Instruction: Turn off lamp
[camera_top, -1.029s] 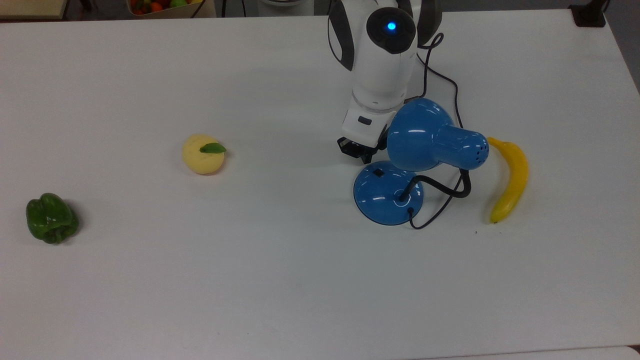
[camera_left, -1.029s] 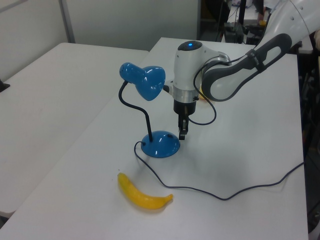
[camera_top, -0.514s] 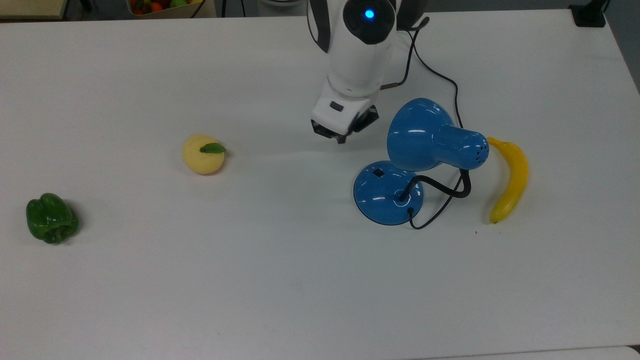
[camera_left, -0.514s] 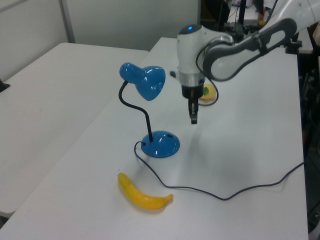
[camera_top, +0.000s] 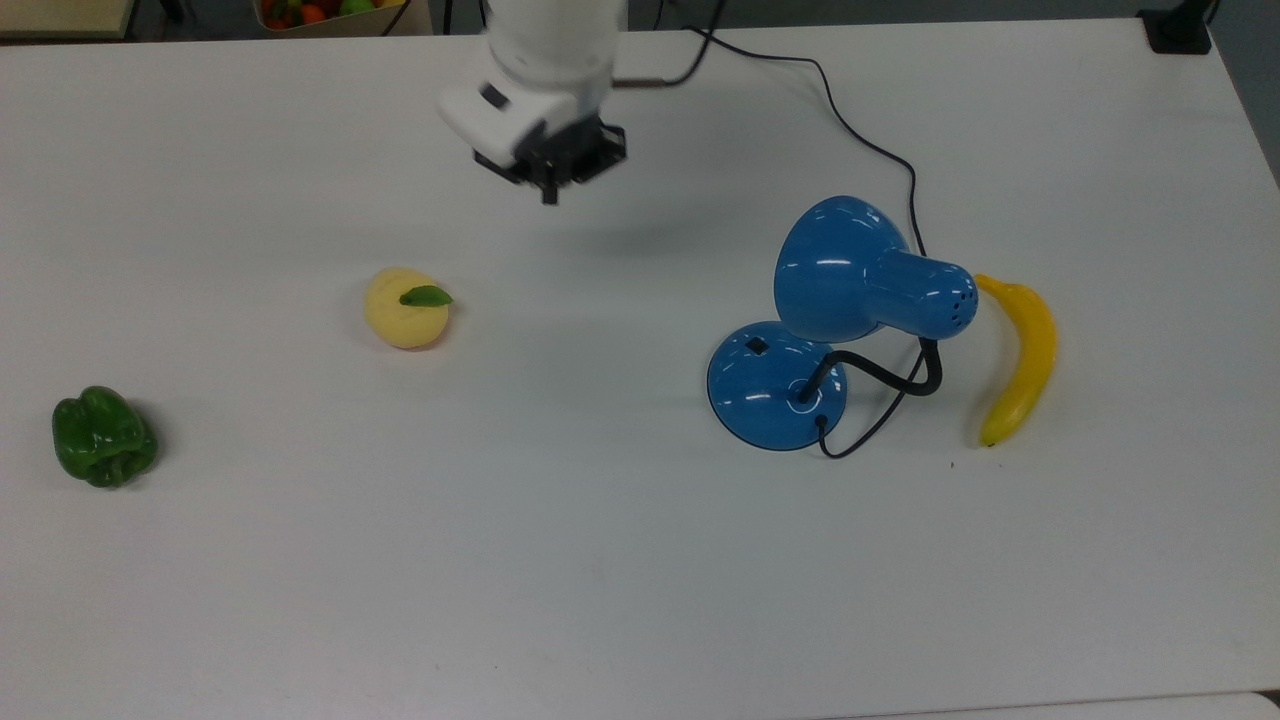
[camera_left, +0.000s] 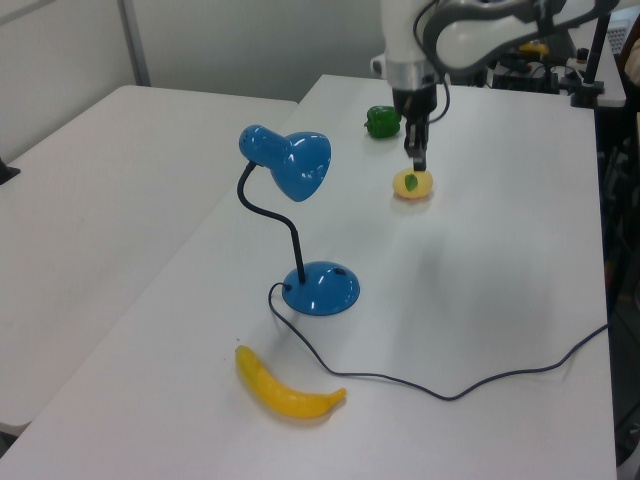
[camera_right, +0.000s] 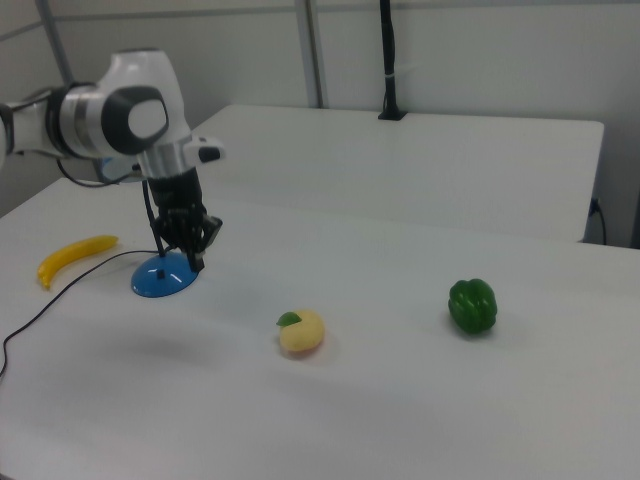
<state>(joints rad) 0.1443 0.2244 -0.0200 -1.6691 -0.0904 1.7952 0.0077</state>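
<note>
The blue lamp stands on the white table, with its round base, small black switch, bendy black neck and bell shade. The left view shows the base and shade too. No glow shows under the shade. My gripper hangs above the table, well off to the top view's left of the lamp and further back. Its fingers are shut on nothing. In the left view the gripper hovers just above a yellow fruit. In the right view the gripper appears in front of the base.
A banana lies close to the lamp on the top view's right. A yellow fruit with a green leaf and a green pepper lie to the top view's left. The lamp's black cord runs across the table to its far edge.
My gripper has lifted away from the lamp's base near the switch and travelled to the top view's left and back. The lamp and fruits have not moved.
</note>
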